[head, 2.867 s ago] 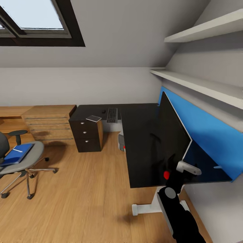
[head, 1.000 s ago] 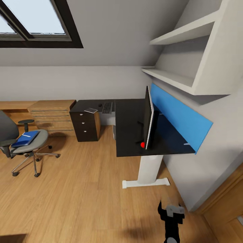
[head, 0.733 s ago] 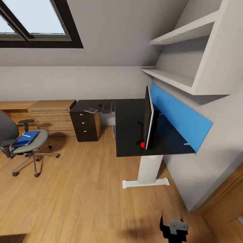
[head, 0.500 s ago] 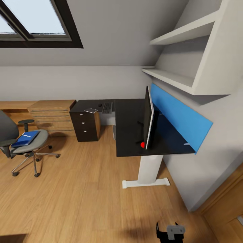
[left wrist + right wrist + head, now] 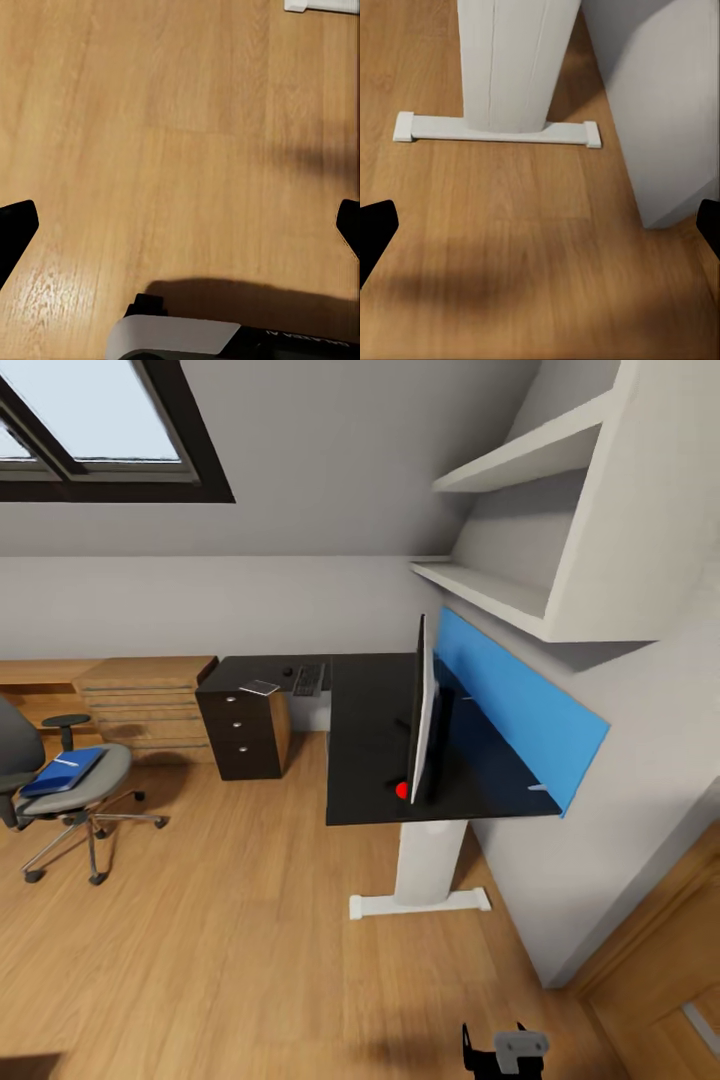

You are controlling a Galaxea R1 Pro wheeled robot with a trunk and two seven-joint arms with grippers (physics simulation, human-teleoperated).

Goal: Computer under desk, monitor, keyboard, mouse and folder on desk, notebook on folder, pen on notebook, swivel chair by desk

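Right wrist view has the right gripper (image 5: 540, 232) hanging low over the light wooden floor (image 5: 510, 225), fingers spread wide and holding nothing. The left gripper (image 5: 180, 232) is likewise released and empty above bare boards. Compared with a few seconds ago, when the right arm reached up at the screen, the robot has backed away and the arm has dropped. In the last half second the whole head picture has shifted, so the camera has moved and the furniture has not.

Just beyond stands the L-shaped black-topped desk (image 5: 370, 760) with its white pedestal. The wide black-fronted, white-backed monitor (image 5: 422, 710) stands upright on it before the blue back panel, seen edge-on. That step looks settled.

Farther along the desk lies the slim dark keyboard (image 5: 307, 679), well apart from the monitor, with a small flat grey pad (image 5: 259, 687) to its left above the dark drawer cabinet (image 5: 245, 735).

Far left stands the grey swivel chair (image 5: 70, 790), well apart from the desk. It carries the flat blue folder (image 5: 62, 770) with the thin white pen (image 5: 66, 761) on it. Open floor lies between; nothing blocks the way.
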